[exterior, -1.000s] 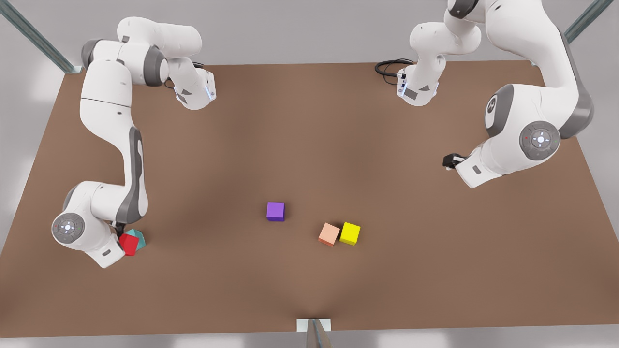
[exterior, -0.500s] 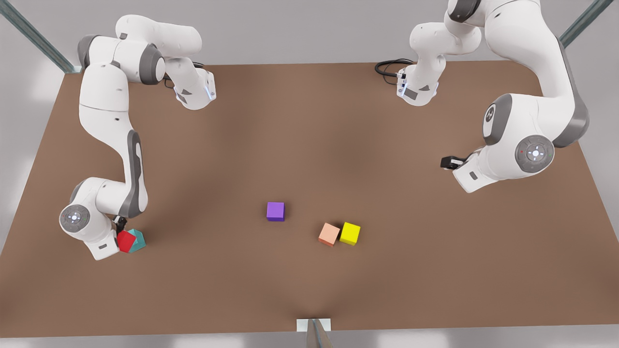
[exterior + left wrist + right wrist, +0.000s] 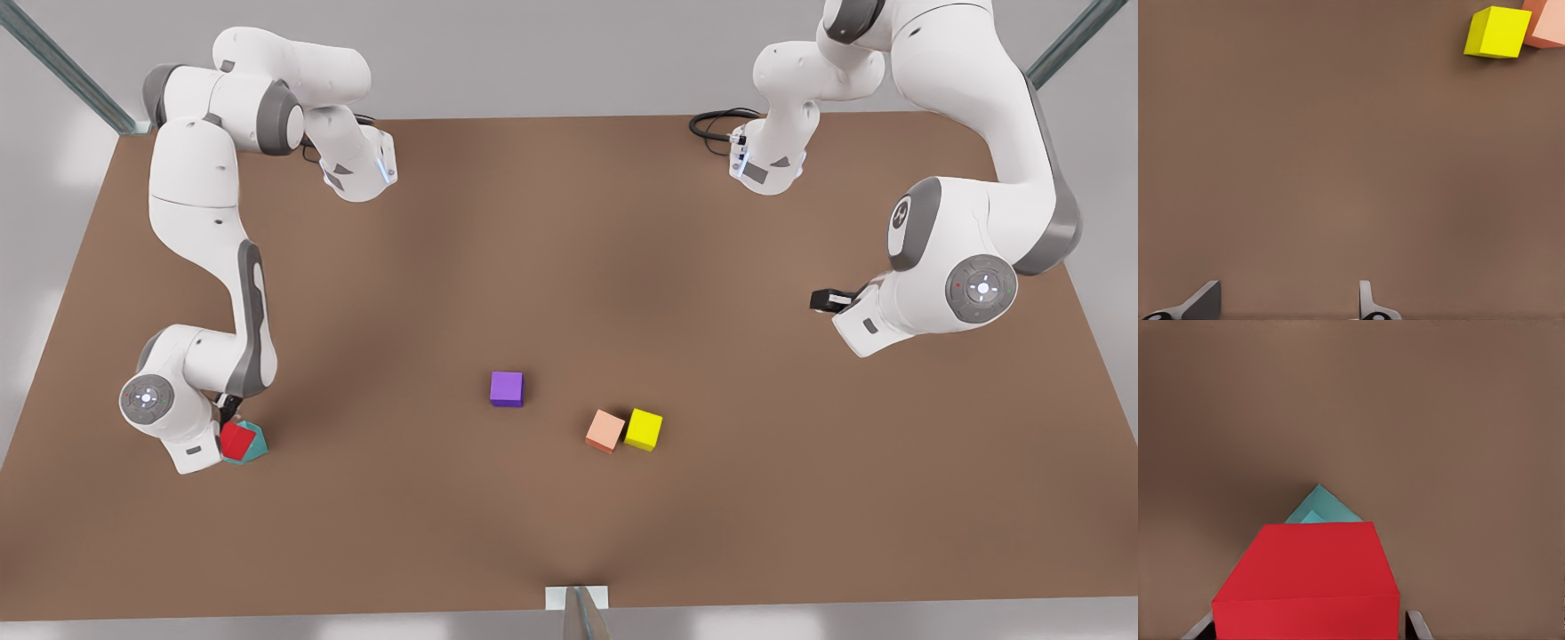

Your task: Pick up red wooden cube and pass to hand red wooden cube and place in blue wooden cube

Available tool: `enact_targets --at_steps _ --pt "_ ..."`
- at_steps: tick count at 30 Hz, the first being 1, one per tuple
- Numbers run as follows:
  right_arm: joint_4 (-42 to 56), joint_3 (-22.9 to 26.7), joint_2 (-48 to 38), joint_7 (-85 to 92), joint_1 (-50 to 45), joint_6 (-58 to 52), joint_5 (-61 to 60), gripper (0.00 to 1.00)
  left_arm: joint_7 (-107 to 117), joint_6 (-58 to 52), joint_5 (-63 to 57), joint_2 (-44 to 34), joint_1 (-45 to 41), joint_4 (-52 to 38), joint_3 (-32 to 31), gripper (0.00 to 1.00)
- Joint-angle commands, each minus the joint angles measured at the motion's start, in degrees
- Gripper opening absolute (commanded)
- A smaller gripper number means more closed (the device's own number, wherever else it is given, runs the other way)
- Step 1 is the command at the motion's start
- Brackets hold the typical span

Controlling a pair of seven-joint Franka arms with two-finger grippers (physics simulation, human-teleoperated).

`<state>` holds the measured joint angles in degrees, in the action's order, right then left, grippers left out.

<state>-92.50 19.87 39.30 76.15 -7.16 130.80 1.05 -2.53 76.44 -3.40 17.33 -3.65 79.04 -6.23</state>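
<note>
At the front view's left, near the table edge, my right gripper [image 3: 229,428] is shut on the red wooden cube [image 3: 236,441]. In the right wrist view the red wooden cube [image 3: 1308,583] sits between the fingers [image 3: 1417,625] and covers most of the teal blue wooden cube [image 3: 1321,507] below it. One teal corner of the blue wooden cube [image 3: 258,444] sticks out beside the red one. I cannot tell whether the two cubes touch. My left gripper [image 3: 825,300] waits open over bare table at the front view's right, its fingertips [image 3: 1368,303] apart.
A purple cube [image 3: 507,388] lies mid-table. A salmon-orange cube [image 3: 605,430] and a yellow cube [image 3: 643,429] sit side by side to its right; the yellow cube [image 3: 1497,32] and salmon-orange cube [image 3: 1546,23] lie far ahead of the left gripper. Brown table [image 3: 569,267] surrounds them.
My right arm has drawn in and lowered the red cube, which now lies more squarely over the teal cube. The left arm has shifted slightly.
</note>
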Motion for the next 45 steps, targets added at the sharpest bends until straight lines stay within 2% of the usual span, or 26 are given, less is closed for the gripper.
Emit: enact_targets --at_steps 1,7,14,16,17,18,19,20,21,22,23,26,28,30,32,38,45 --pt "0.04 -0.01 -0.37 -3.64 -0.14 -1.33 0.00 1.00 0.43 -0.15 0.14 -0.02 -0.05 -0.02 -0.01 1.00" --pt "0.48 -0.01 -1.59 -3.55 -0.23 -4.94 0.00 1.00 0.43 -0.15 0.06 -0.02 -0.04 -0.02 -0.01 1.00" --pt "0.83 -0.09 -6.16 -3.90 -1.81 -15.12 -0.35 1.00 0.51 -0.15 -0.21 -0.10 -0.05 -0.20 -0.01 1.00" --pt "9.70 -0.36 -5.55 -15.75 -2.16 -27.33 -7.99 1.00 0.51 -0.15 -0.30 -0.10 0.04 -0.20 -0.01 1.00" --pt "16.37 -0.80 -3.36 -30.22 -2.86 -35.77 -13.17 1.00 0.51 -0.15 -0.30 -0.10 0.04 -0.20 -0.01 1.00" --pt "19.11 -2.81 -3.18 -40.09 -3.57 -38.60 -16.50 1.00 0.51 -0.15 -0.38 -0.10 -0.05 -0.20 -0.01 1.00" --pt "19.90 -2.91 -2.74 -46.06 -3.65 -38.60 -17.84 1.00 0.43 -0.15 -0.38 -0.10 0.04 -0.20 -0.01 1.00" --pt "21.75 -5.45 -0.98 -57.14 -3.65 -39.65 -19.25 1.00 0.43 -0.07 -0.38 -0.10 0.04 -0.20 -0.01 1.00" --pt "22.89 -8.00 -0.89 -75.24 -3.65 -44.83 -19.60 1.00 0.43 -0.07 -0.38 -0.10 0.04 -0.20 -0.01 1.00" --pt "26.23 -8.36 -0.19 -87.30 -3.65 -53.35 -18.81 1.00 0.43 -0.07 -0.38 -0.10 0.04 -0.20 -0.01 1.00" --pt "27.55 -8.18 -1.59 -87.31 -4.62 -56.44 -14.52 1.00 0.43 -0.15 -0.38 -0.10 0.04 -0.20 -0.01 1.00" --pt "28.79 -8.88 -9.23 -87.49 -6.20 -57.58 -3.61 1.00 0.08 -0.15 -0.38 -0.10 0.04 -0.37 0.07 1.00" --pt "22.29 -13.01 -18.20 -87.66 -2.25 -57.06 -0.09 1.00 -0.01 -0.24 -0.30 -0.19 0.13 -0.55 0.07 1.00" --pt "14.91 -14.24 -24.61 -87.84 -0.76 -53.73 1.41 1.00 -0.01 -0.15 -0.38 -0.10 0.65 -0.64 0.25 1.00" --pt "9.19 -17.58 -29.63 -88.98 2.05 -51.27 1.93 1.00 0.16 -0.15 -0.12 -0.10 1.36 -0.64 0.25 1.00" --pt "5.49 -18.11 -31.92 -89.07 2.32 -48.44 2.29 1.00 0.07 -2.53 1.20 -0.19 1.89 -1.34 0.16 1.00" --pt "7.60 -17.85 -32.97 -87.66 2.41 -46.77 1.85 1.00 0.07 -2.00 0.85 -0.10 3.12 -2.49 0.16 1.00"
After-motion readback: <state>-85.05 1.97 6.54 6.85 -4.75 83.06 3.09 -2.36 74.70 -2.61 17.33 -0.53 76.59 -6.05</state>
